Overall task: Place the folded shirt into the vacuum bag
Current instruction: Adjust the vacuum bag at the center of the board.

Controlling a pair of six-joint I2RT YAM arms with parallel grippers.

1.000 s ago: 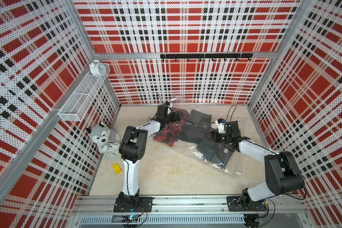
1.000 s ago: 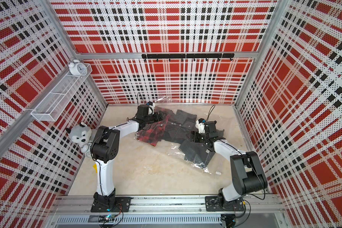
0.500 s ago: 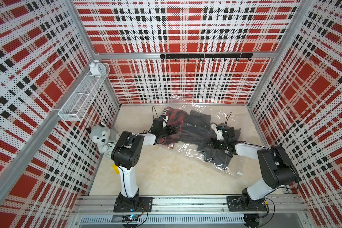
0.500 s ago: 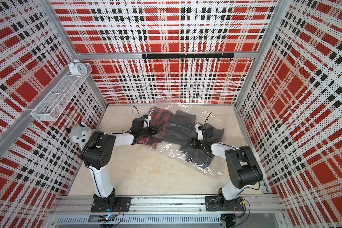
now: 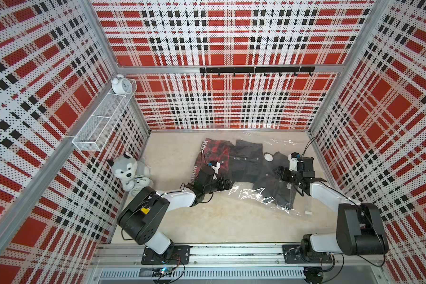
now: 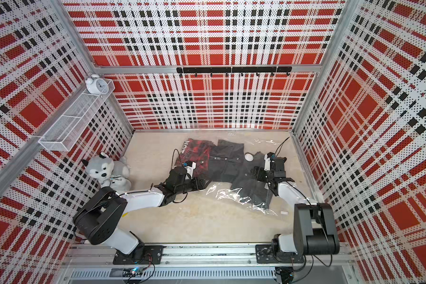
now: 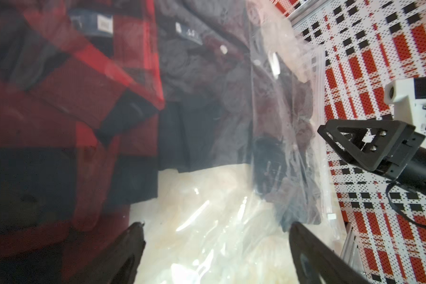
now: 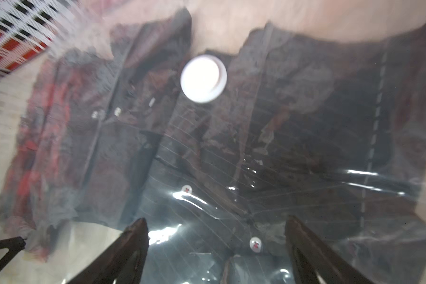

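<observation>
Looking down, you find the left end effector (image 7: 216,227) and right end effector (image 8: 216,218) both spread wide, gripping nothing, low over the vacuum bag (image 5: 252,194). It lies flat on the tabletop (image 5: 207,221) with the dark folded shirt (image 5: 246,161) apparently inside, so nothing needs holding.

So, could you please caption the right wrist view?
Open right hand over the vacuum bag: white valve cap, dark shirts beneath the plastic.
</observation>
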